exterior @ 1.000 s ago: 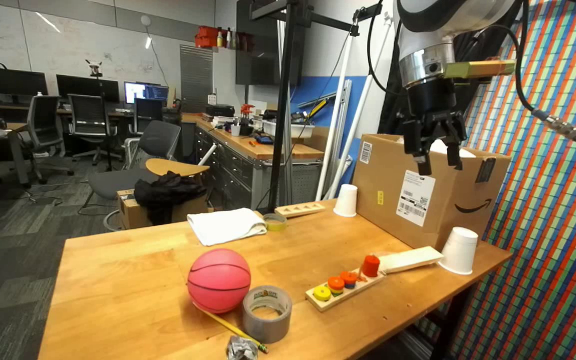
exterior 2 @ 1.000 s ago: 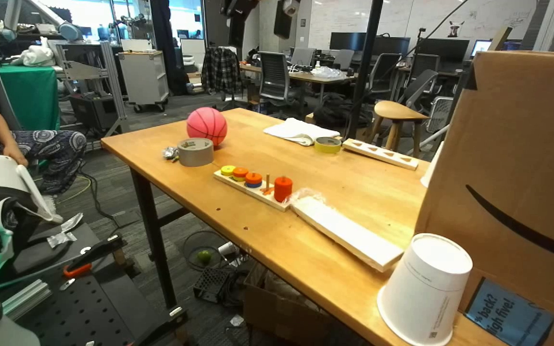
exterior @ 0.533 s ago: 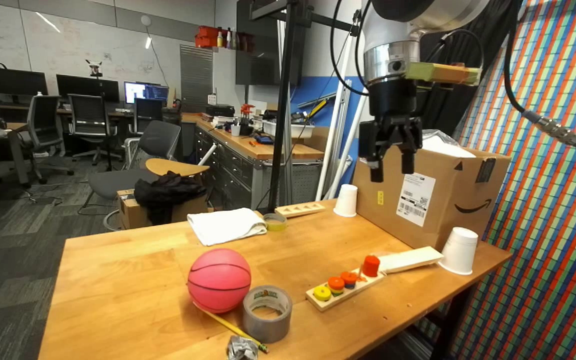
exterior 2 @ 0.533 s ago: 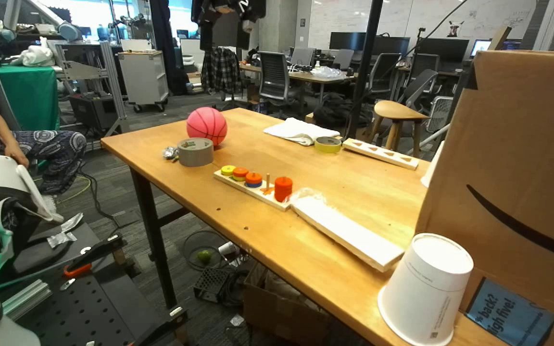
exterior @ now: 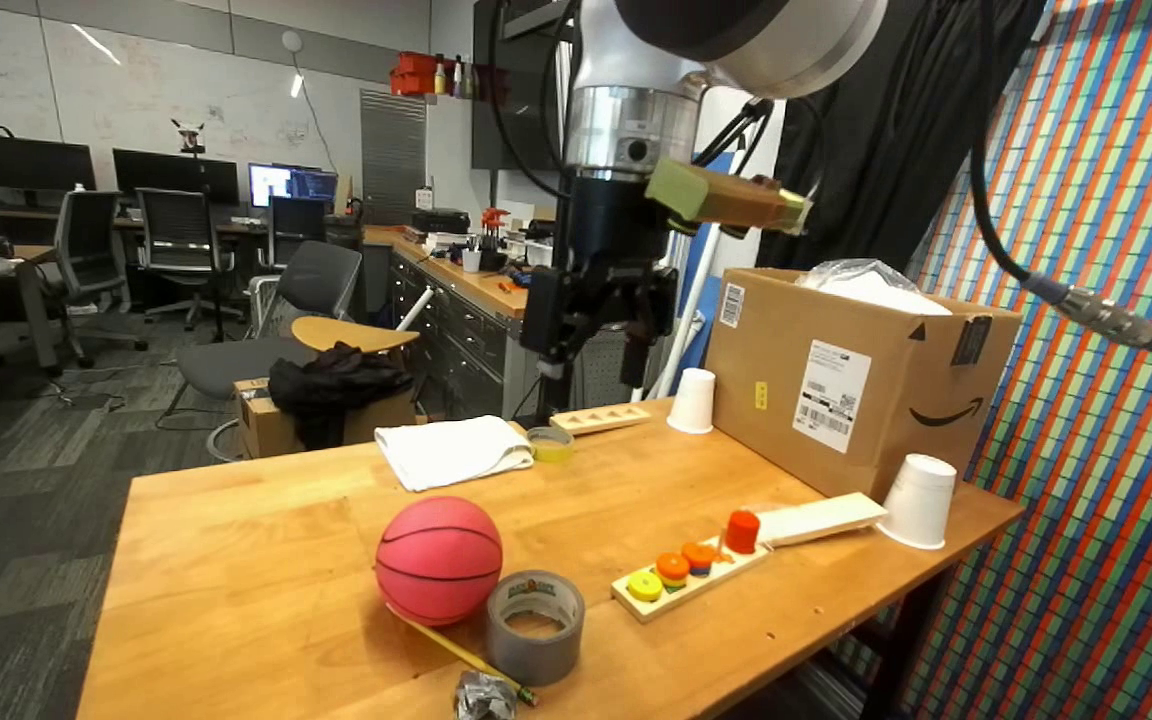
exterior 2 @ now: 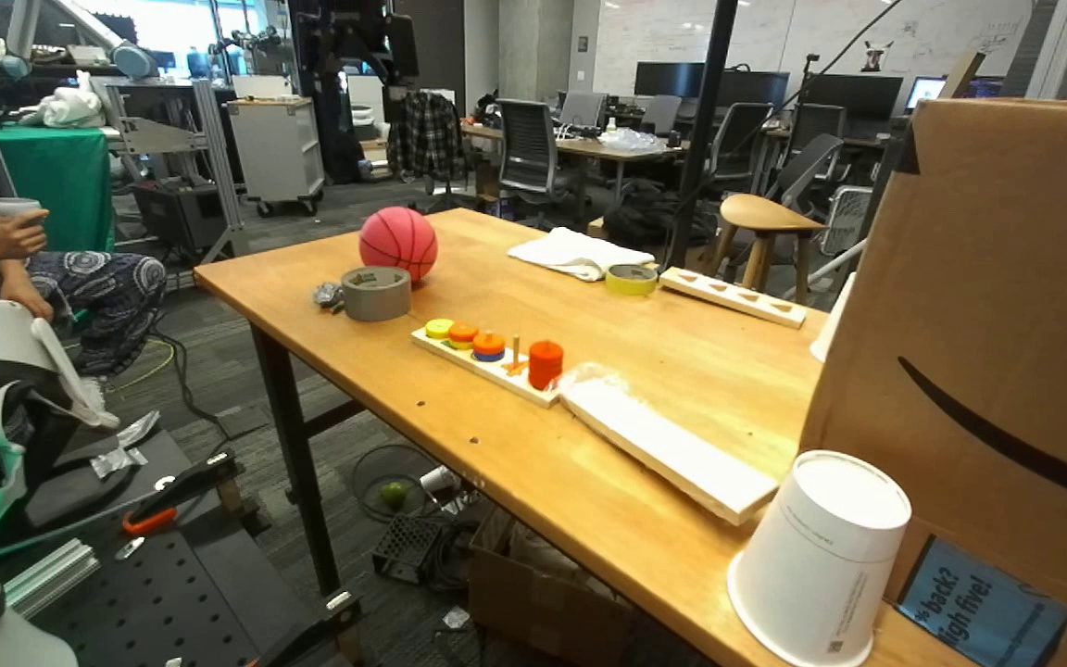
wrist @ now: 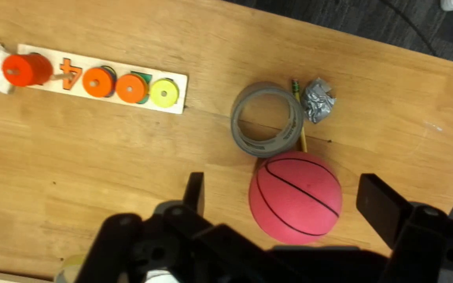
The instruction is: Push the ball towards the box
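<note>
On the near left of the light brown wooden bench [exterior: 236, 540], in an exterior view, sits the round, pinkish-red ball [exterior: 439, 560] with thin black lines. The big brown cardboard box [exterior: 881, 390] with a white label and a black curved arrow is at the far right. From far off I see my jaws wide apart, up in the air, holding nothing. In the wrist view the ball shows in the gap, but lower down.

I think the ball is rubber: light, a bit soft, hard to break. It should roll easily, maybe too far, so I'd push slowly. No need to grab it; I'd press its near left side, halfway up. If I had to hold it, I'd go round its fattest part. The round grey tape roll [exterior: 536, 658] is just beside it and could get in the way; I can't tell if they touch.

On the bench I count one ball, one box, two tape rolls with the small yellow roll [exterior: 550, 453], one thin yellow pencil [exterior: 461, 654], one crumpled silver lump [exterior: 484, 695], one folded white cloth [exterior: 451, 452], two upside-down white paper cups [exterior: 692, 400] [exterior: 919, 502], one long white board [exterior: 821, 520], one long pale wooden rack [exterior: 604, 425], and one pale wooden peg toy [exterior: 704, 583] with rings [exterior 2: 546, 364] in four spots and one bare peg [exterior 2: 515, 348].
</note>
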### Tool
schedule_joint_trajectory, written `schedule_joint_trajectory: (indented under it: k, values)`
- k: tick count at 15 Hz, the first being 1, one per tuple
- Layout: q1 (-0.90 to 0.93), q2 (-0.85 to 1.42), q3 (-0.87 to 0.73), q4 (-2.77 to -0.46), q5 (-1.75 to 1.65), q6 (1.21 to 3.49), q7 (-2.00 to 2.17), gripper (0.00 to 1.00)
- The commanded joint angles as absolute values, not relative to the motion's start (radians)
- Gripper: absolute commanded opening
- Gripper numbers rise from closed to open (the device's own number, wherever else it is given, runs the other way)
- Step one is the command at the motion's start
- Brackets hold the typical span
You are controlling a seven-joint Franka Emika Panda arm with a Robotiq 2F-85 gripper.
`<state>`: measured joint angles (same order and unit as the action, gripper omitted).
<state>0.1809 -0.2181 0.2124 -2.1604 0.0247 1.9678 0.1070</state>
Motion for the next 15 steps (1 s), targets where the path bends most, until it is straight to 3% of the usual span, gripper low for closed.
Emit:
schedule_joint_trajectory:
  k: [1, 15]
  values:
    - [0.225, -0.133, 0.261, -2.126, 0.037, 2.047, 0.134, 1.0]
    - [0.425, 0.198, 0.396, -1.858, -0.033, 2.032, 0.363, 1.0]
